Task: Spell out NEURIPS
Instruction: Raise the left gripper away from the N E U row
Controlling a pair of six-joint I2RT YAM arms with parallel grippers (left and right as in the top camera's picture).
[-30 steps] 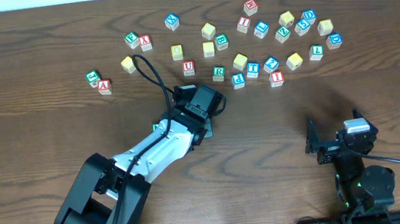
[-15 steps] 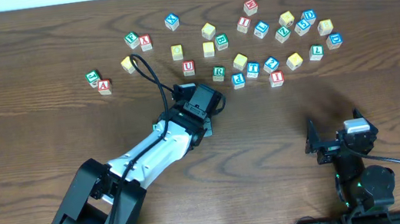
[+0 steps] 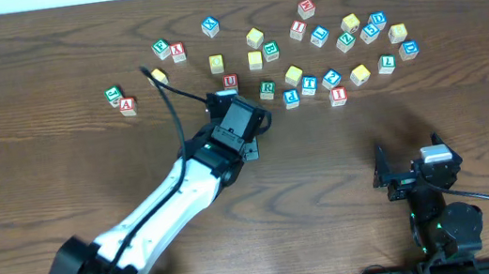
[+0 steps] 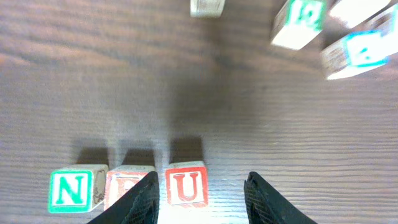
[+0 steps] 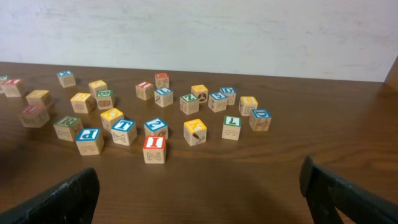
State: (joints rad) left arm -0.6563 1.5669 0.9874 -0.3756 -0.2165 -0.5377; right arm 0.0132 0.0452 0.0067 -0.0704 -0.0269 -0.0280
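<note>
Dark wooden desk (image 4: 249,93): mid-desk, my left gripper (image 4: 202,177) is rising, part open, above the red U (image 4: 186,186), which sits beside the N (image 4: 69,190) and what is probably a half-hidden E (image 4: 121,180). My right gripper (image 5: 198,177) gapes wide near the front-right corner.

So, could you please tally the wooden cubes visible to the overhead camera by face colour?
Red cubes: 6
Green cubes: 6
Blue cubes: 8
Yellow cubes: 8
Total: 28 showing; the left arm may hide more.
</note>
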